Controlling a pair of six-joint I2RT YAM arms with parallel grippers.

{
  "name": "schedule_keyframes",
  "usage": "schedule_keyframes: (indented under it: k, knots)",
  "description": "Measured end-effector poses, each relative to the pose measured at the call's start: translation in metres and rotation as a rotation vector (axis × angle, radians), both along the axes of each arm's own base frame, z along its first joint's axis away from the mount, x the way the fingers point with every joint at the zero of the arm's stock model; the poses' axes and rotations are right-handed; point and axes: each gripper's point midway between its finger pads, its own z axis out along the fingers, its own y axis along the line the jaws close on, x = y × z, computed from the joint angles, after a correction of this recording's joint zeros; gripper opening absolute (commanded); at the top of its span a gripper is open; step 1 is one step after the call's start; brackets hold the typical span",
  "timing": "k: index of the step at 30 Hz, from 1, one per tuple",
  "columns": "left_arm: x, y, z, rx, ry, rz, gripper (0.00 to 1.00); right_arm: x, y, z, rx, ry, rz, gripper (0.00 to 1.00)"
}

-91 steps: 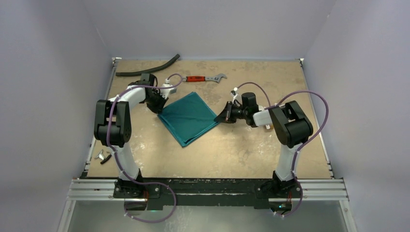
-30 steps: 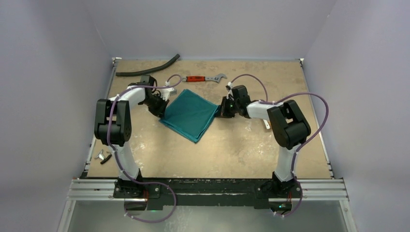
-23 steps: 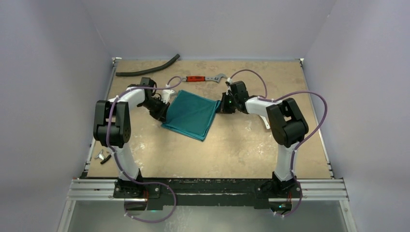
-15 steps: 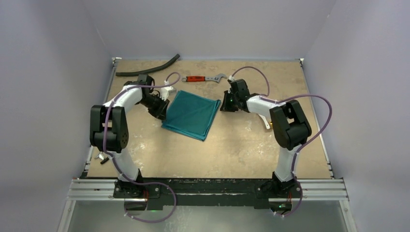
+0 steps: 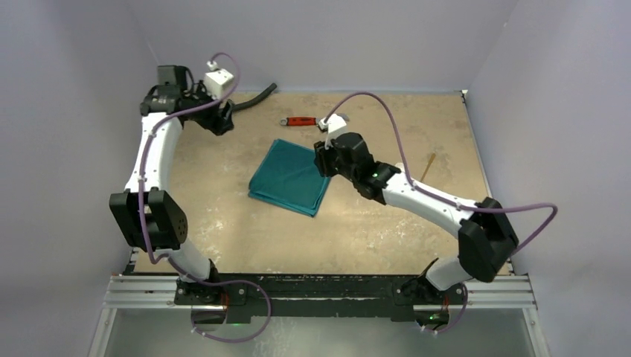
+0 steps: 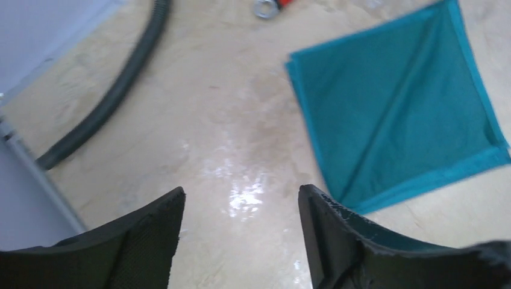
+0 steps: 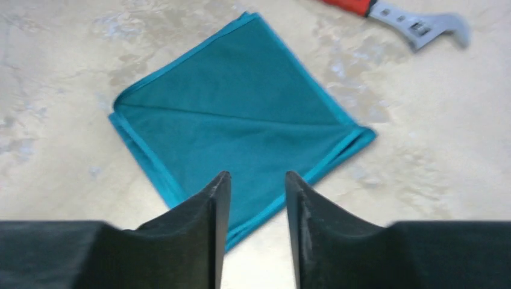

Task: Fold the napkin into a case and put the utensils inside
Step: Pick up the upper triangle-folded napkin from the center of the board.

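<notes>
1. The napkin lies flat at the middle of the top view. It is folded into a square with a diagonal crease and doubled edges. You cannot tell whether the folds make an open pocket, or whether anything sits inside them.
2. Your right gripper hangs over the napkin's right edge. Its jaws are a narrow gap apart and nothing is between them.
3. Your left gripper is raised at the upper left of the top view, near the black hose and well apart from the napkin. Its jaws are spread wide and grip nothing.
4. A slim tan wooden utensil lies on the table at the right of the top view, thin and hard to make out.
5. The red-handled wrench lies beyond the napkin. In the top view your right wrist hides its head.
</notes>
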Motion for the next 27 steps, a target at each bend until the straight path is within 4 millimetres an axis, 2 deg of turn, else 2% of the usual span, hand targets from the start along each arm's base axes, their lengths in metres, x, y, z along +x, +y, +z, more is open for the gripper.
schedule_keyframes:
  k: [1,2,4,6,8,13,17,19,23,25,26,27]
  knots:
    - [0.005,0.01,0.007,-0.01,-0.024,0.029,0.74,-0.001,-0.003,0.006,0.001,-0.042,0.012,0.7]
    - [0.01,0.02,0.013,-0.019,-0.047,0.051,0.75,-0.001,-0.009,0.01,0.001,-0.078,0.015,0.76]
    - [0.011,0.033,0.013,-0.03,-0.06,0.057,0.76,-0.002,-0.023,0.011,-0.009,-0.118,0.015,0.78]
    - [0.006,0.029,0.004,-0.042,-0.057,0.003,0.76,-0.004,-0.03,0.01,-0.021,-0.134,0.022,0.78]
    - [-0.007,0.016,-0.017,-0.04,-0.046,-0.087,0.77,-0.009,-0.033,0.007,-0.036,-0.144,0.048,0.78]
    - [-0.073,-0.018,-0.087,0.071,-0.015,-0.384,0.77,-0.035,-0.03,0.0,-0.073,-0.18,0.17,0.78]
    - [-0.115,-0.042,-0.125,0.177,-0.057,-0.641,0.76,-0.045,-0.03,-0.011,-0.097,-0.191,0.235,0.76]
    - [-0.119,-0.048,-0.132,0.209,-0.087,-0.715,0.76,-0.047,-0.03,-0.018,-0.11,-0.188,0.248,0.76]
    - [-0.122,-0.046,-0.154,0.323,-0.156,-0.848,0.75,-0.049,-0.032,-0.034,-0.143,-0.2,0.28,0.75]
    - [-0.123,-0.043,-0.163,0.379,-0.186,-0.914,0.75,-0.051,-0.033,-0.039,-0.155,-0.215,0.302,0.92]
    - [-0.123,-0.043,-0.165,0.397,-0.197,-0.938,0.74,-0.052,-0.033,-0.04,-0.162,-0.228,0.314,0.97]
    - [-0.122,-0.041,-0.167,0.42,-0.212,-0.962,0.74,-0.052,-0.033,-0.041,-0.167,-0.244,0.326,0.98]
